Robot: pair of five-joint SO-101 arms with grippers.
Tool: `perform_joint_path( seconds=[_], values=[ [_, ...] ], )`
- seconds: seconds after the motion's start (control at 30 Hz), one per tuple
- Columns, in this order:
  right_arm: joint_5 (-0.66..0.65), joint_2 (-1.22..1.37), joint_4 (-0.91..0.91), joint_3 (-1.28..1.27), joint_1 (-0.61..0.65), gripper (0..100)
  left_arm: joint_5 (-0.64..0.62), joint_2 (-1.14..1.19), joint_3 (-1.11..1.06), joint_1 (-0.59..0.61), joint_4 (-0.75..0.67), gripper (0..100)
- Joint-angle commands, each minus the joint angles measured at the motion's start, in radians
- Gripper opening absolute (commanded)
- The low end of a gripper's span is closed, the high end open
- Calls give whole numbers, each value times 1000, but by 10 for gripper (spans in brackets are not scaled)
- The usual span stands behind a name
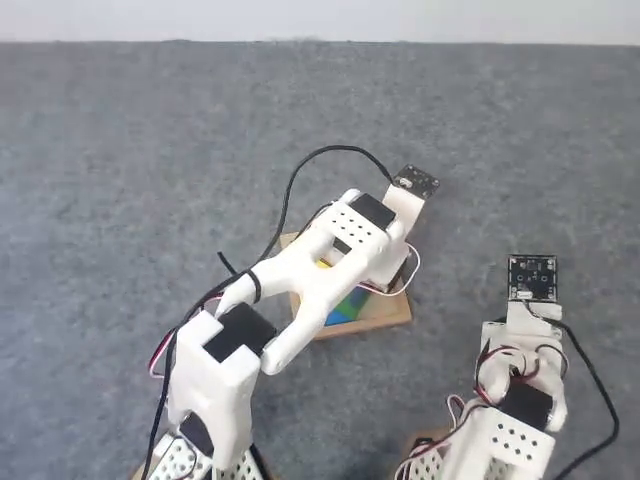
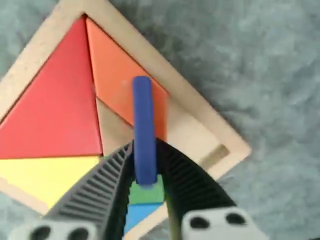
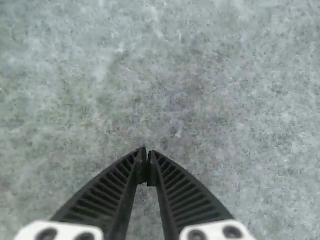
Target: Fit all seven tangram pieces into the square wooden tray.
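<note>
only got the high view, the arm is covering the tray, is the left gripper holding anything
Observer: Yes. The left gripper is shut on a dark blue piece, held on edge over the tray.
Operator: any room in there
Observer: A bare wooden gap shows beside the orange parallelogram.
Operator: and the right gripper
Observer: The right gripper is shut on nothing, above grey carpet.

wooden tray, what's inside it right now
Inside the wooden tray: red triangle, orange parallelogram, yellow piece, green piece, light blue piece and a bare gap. The left gripper holds a dark blue piece edge-on over the tray. Its fingers cover part of the tray beneath.
</note>
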State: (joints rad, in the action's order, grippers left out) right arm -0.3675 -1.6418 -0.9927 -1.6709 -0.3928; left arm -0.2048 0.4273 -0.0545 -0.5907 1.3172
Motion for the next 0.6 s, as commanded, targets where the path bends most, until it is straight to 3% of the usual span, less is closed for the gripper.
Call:
perform_joint_path(
  seconds=[0.0,0.37,0.5,0.57],
  values=[
    [-9,-13,-2,-18,7,9,29,-94,-10,-3,41,100],
    [-57,-13,-4,-18,8,8,137,-333,-5,12,130,111],
    [-57,-13,-5,-18,8,8,161,-359,-7,87,84,102],
    [-57,-13,-5,-18,8,8,172,-334,-8,138,34,49]
  ],
)
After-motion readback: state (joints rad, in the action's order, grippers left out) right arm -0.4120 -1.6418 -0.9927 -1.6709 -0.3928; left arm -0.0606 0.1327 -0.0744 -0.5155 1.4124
